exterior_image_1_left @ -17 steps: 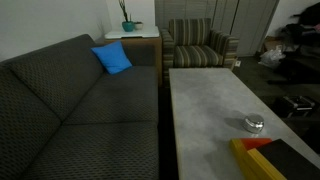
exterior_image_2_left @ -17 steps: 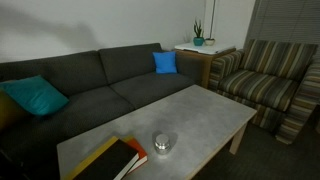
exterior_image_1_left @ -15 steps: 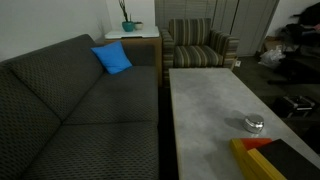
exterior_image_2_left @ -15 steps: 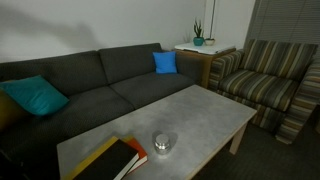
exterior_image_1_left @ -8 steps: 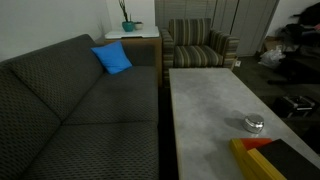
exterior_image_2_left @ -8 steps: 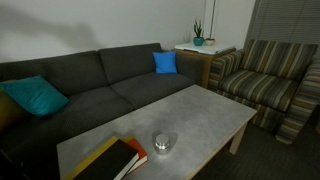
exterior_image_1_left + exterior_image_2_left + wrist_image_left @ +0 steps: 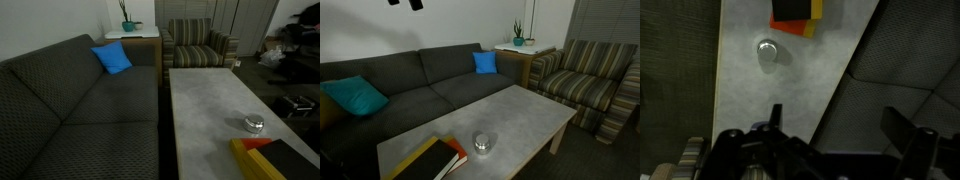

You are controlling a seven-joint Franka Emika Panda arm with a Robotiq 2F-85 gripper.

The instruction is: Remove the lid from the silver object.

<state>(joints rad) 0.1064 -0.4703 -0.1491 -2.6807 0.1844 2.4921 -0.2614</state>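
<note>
The silver object [image 7: 254, 126] is a small round shiny pot standing on the grey coffee table [image 7: 205, 100]. It shows in both exterior views [image 7: 482, 144] and, from high above, in the wrist view [image 7: 767, 50]. Its domed silver lid [image 7: 482, 138] sits on it. My gripper [image 7: 838, 125] is open and empty, far above the table's edge and the sofa. Only its dark fingertips [image 7: 404, 3] show at the top of an exterior view.
Two stacked books, a black-and-yellow one on a red one, lie next to the pot at the table's end. A dark grey sofa [image 7: 70, 110] with a blue cushion [image 7: 113, 59] runs along the table. A striped armchair [image 7: 585, 85] stands beyond.
My gripper's fingertips have come into view at the top of an exterior view. The pot, its lid and the books have not moved.
</note>
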